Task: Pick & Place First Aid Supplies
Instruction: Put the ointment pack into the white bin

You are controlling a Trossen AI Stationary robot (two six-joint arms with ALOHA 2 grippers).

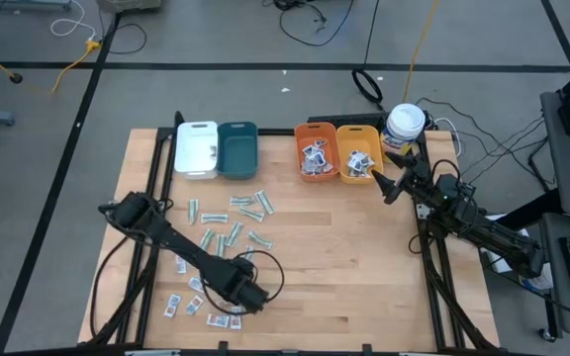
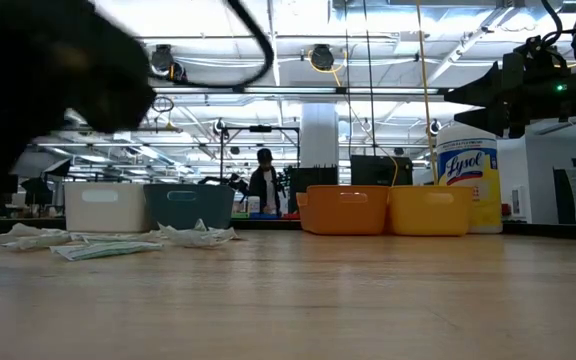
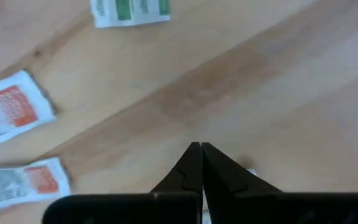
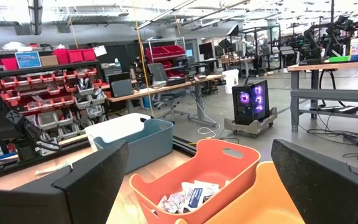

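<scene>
The left gripper (image 1: 248,298) sits closed among small white red-printed packets (image 3: 14,112) at the near table edge. The right gripper (image 1: 392,181) hovers wide beside the yellow plastic bin (image 1: 355,158).

— What sits along the desk's (image 1: 364,257) far edge in the high view?

— Four bins in two pairs: bin one (image 1: 196,150) touching bin two (image 1: 237,148) at upper left, bin three (image 1: 316,150) touching bin four (image 1: 358,151) at centre, a canister (image 1: 405,127) just right of them.

— And nearer?

— Packets (image 1: 228,222) scattered below the left pair; more lie in bins three and four.

— The claws?

— Left claw (image 1: 255,297) at lower centre among packets; right claw (image 1: 379,181) beside bin four.
</scene>
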